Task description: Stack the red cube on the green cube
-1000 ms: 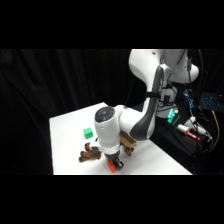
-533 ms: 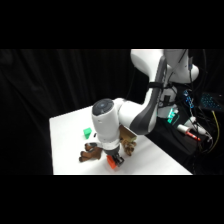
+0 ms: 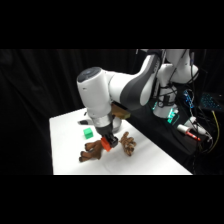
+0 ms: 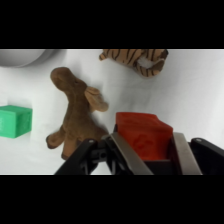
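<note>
Above the white bench [image 3: 65,150], we see the claw [image 3: 107,143] pinching the red cube [image 4: 142,135] between its two fingers [image 4: 125,155], the cube lifted clear of the surface. In the side view, the red cube [image 3: 106,145] hangs just beside the brown plush animal [image 3: 91,150], over its upper end. The green cube [image 3: 88,133] rests on the bench, a little beyond the plush animal and apart from it. From the wrist, we find the green cube [image 4: 15,121] left of the brown plush animal [image 4: 75,117], a striped tiger toy [image 4: 137,60] beyond it, and a grey bowl's [image 4: 25,56] rim at the far left corner.
</note>
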